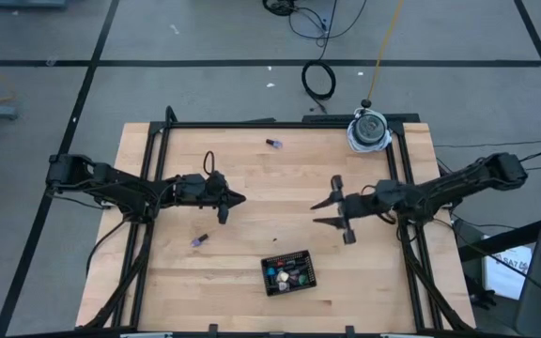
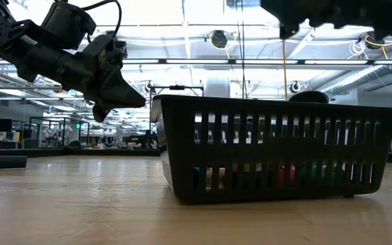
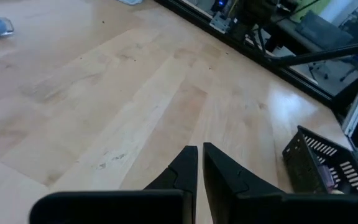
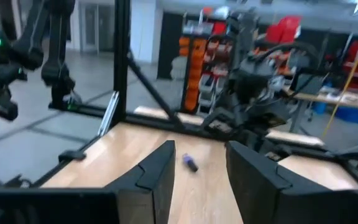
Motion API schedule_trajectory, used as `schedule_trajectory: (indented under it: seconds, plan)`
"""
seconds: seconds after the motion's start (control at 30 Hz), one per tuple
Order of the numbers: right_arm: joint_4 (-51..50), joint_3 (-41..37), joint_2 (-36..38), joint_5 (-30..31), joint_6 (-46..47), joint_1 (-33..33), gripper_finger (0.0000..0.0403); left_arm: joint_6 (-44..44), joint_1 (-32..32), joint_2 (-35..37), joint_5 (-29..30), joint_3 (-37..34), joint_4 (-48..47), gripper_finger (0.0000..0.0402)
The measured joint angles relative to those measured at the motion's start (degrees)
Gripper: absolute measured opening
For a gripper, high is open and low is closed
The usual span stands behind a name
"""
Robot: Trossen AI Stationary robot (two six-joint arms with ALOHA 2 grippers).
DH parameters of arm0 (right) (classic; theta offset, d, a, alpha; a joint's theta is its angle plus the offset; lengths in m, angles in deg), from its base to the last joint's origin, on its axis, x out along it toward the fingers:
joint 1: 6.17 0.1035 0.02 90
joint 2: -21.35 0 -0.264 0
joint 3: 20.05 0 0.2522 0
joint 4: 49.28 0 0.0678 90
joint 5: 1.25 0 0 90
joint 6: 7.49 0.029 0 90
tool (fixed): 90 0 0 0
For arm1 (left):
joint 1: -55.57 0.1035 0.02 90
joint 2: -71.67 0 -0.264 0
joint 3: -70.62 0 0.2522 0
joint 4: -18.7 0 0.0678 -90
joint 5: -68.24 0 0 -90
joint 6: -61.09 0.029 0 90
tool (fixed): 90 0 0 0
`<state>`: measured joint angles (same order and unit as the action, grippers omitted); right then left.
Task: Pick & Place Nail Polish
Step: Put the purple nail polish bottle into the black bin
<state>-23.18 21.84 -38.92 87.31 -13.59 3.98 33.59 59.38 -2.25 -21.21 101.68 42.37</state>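
Observation:
One nail polish bottle (image 1: pixel 273 143) lies on its side near the table's far edge, and another (image 1: pixel 200 241) lies toward the near left. More small bottles stand inside the black basket (image 1: pixel 289 272) near the front edge. My left gripper (image 1: pixel 238 199) hovers shut and holding nothing left of the table's middle, above the wood (image 3: pixel 201 155). My right gripper (image 1: pixel 319 214) hangs open right of the middle, pointing toward the left arm, with nothing between its fingers. In the right wrist view a bottle (image 4: pixel 190 163) lies on the table well beyond them.
A white round device (image 1: pixel 369 130) sits at the table's far right corner. A black frame (image 1: pixel 280 123) runs along the table's edges. In the low view the slatted basket (image 2: pixel 278 150) stands ahead with coloured bottles behind its slats; bare wood lies between the two grippers.

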Motion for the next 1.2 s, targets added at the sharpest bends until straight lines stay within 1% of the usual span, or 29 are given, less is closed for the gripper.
schedule_trajectory:
  seconds: [0.1,0.23,0.3,0.4,0.57,0.67,0.77,0.93,1.0,1.07,1.2]
  plan:
    - [5.2,-4.2,2.7,0.0,1.1,-1.1,0.0131,-0.1,-0.2,0.0,-1.5,0.0,-0.1,0.004]
    - [9.1,-7.7,5.0,0.1,2.7,-2.2,0.0131,-2.1,-0.2,0.0,-9.6,0.3,-0.7,0.0065]
    - [9.6,-8.4,5.8,0.1,2.9,-2.4,0.0131,-3.8,-0.2,0.0,-12.3,1.0,-0.3,0.0068]
    - [9.7,-8.5,6.4,0.1,2.9,-2.4,0.0131,-5.1,-0.2,0.0,-13.5,1.6,-0.2,0.0068]
    - [9.7,-8.5,6.4,0.1,3.1,-2.3,0.0131,-4.0,-0.2,0.0,-13.3,1.7,0.4,0.0061]
    - [9.7,-8.5,6.4,0.1,4.0,-2.3,0.0131,-3.3,-0.2,0.0,-11.0,1.7,0.4,0.0062]
    - [9.7,-8.6,6.4,-0.1,4.2,-2.3,0.0131,-8.1,-0.2,0.0,-9.7,1.7,0.4,0.0063]
    - [9.6,-8.5,6.4,-0.1,4.5,-2.3,0.0131,-9.0,-1.3,0.0,-9.6,1.7,0.0,0.0065]
    - [9.6,-8.6,6.4,-0.1,4.5,-2.3,0.0131,-9.3,-1.5,0.0,-9.8,1.7,0.0,0.0077]
    - [9.6,-8.5,6.4,-0.1,4.5,-2.3,0.0131,-9.2,-1.6,0.0,-10.5,1.7,0.0,0.01]
    - [9.6,-8.5,6.4,-0.1,4.5,-2.3,0.0131,-8.6,-1.6,0.0,-11.8,1.7,-0.4,0.0169]
